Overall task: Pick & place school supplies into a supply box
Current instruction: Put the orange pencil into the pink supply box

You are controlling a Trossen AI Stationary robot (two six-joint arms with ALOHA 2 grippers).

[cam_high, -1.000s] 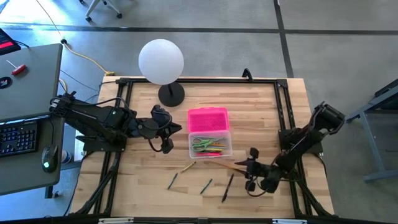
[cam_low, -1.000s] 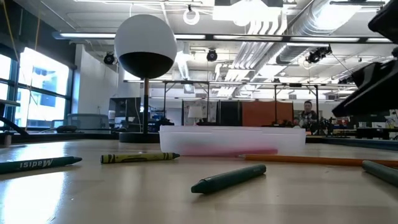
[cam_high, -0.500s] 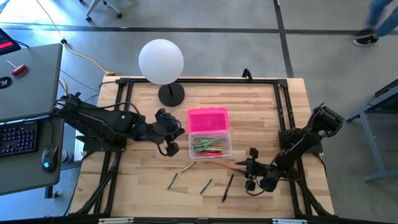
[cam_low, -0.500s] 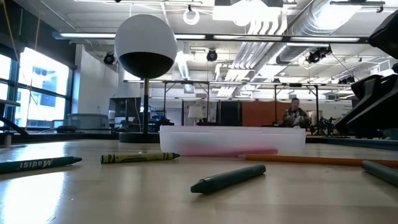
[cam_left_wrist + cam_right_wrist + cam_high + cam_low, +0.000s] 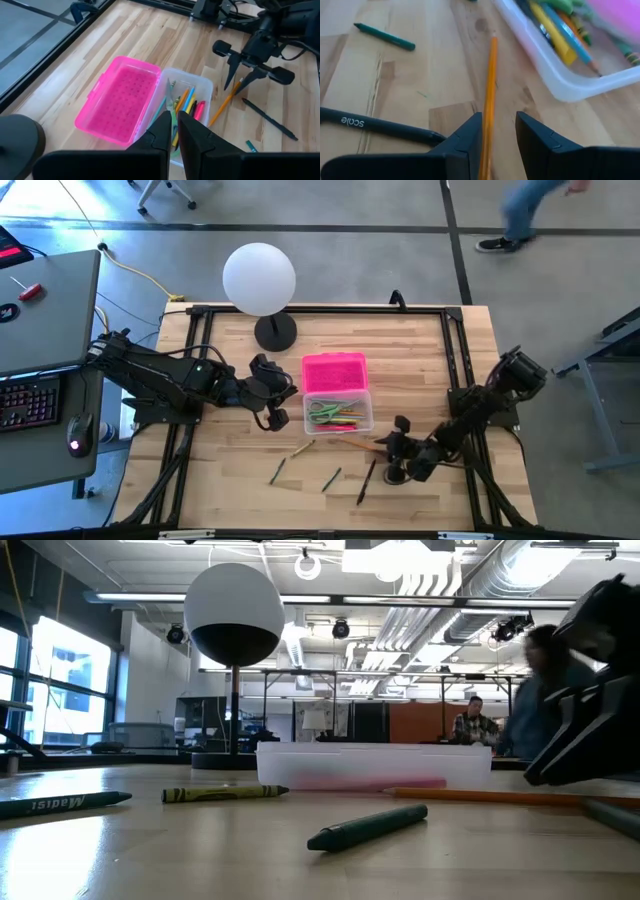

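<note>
Though beside box (image 5: 338,416), lamp (image 5: 260,280) well apart.

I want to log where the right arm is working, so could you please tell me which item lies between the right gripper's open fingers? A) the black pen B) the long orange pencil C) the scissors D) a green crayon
B: in the right wrist view the orange pencil runs straight between the right gripper fingers, which stand apart, while the black pen lies off to one side and the green crayon farther off.
</note>
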